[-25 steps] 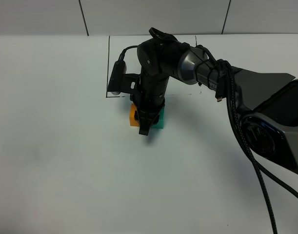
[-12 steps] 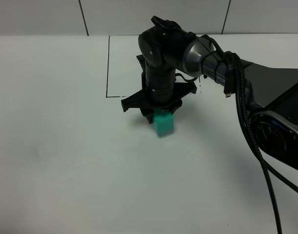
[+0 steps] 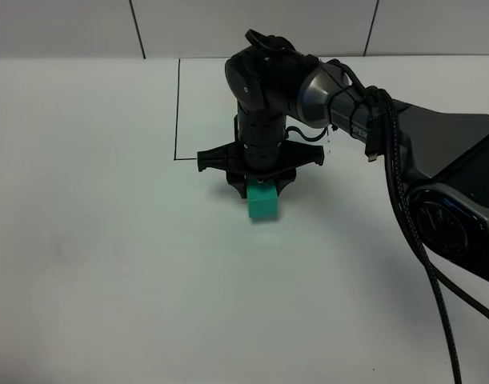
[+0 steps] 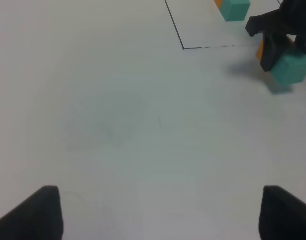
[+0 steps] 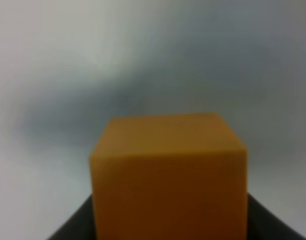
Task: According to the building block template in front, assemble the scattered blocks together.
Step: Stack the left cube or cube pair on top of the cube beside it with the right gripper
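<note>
My right gripper (image 3: 260, 190) reaches across to the table's middle, pointing down just in front of the black-lined rectangle (image 3: 178, 104). It is shut on the orange cube (image 5: 168, 175), which fills the right wrist view between the dark fingers (image 5: 72, 231). The teal cube (image 3: 262, 205) sits tight against the orange one on the near side and hides it in the high view. In the left wrist view the teal cube (image 4: 291, 68) and a sliver of the orange cube (image 4: 260, 49) show beside that gripper. The template (image 4: 233, 7) lies inside the frame; the arm hides it in the high view. My left gripper (image 4: 160, 215) is open and empty.
The white tabletop (image 3: 108, 264) stretches left and in front of the blocks. The right arm's body and black cable (image 3: 404, 216) cross the right side. A tiled wall (image 3: 252, 24) stands behind the table.
The right gripper has turned about a quarter turn with both cubes. The orange cube went from the teal cube's left to behind it. The pair also shifted slightly right.
</note>
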You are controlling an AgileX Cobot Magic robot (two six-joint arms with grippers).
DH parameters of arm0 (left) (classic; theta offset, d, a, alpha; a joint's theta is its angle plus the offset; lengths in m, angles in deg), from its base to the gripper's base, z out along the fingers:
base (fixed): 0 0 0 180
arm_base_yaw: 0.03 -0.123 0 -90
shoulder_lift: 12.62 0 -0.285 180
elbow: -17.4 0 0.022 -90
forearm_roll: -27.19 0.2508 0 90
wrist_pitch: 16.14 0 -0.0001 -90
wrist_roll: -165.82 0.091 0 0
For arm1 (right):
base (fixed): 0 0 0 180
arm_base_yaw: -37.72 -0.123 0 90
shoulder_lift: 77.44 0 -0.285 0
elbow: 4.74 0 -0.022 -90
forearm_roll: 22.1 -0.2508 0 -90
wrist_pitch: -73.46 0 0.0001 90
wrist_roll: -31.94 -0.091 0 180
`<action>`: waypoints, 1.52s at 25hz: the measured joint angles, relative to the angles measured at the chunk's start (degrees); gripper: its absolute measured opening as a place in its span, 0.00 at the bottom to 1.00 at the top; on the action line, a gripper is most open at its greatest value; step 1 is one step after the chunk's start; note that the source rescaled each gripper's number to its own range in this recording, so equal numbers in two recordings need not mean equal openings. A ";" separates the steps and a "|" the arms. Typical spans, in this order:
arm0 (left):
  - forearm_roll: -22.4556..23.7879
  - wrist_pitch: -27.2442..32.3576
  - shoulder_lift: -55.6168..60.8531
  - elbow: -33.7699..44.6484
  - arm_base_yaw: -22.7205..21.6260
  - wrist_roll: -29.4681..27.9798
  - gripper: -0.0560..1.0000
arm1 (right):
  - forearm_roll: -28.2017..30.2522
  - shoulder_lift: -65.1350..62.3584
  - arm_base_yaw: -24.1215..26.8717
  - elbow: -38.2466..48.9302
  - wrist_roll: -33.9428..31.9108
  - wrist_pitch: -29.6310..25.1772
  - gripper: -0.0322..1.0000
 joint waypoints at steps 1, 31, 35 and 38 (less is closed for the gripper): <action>0.00 0.00 0.00 0.00 0.00 0.00 0.84 | 0.76 0.06 -0.21 0.00 -0.64 0.42 0.04; 0.00 0.00 0.00 0.02 0.00 0.00 0.84 | 0.41 2.26 -0.22 0.00 0.37 5.20 0.94; 0.00 0.00 0.00 0.02 0.00 0.00 0.84 | 0.04 0.77 0.31 0.00 2.93 5.20 0.99; 0.00 0.00 0.00 0.02 0.00 0.00 0.84 | -1.66 -1.36 1.95 0.00 5.01 5.15 1.00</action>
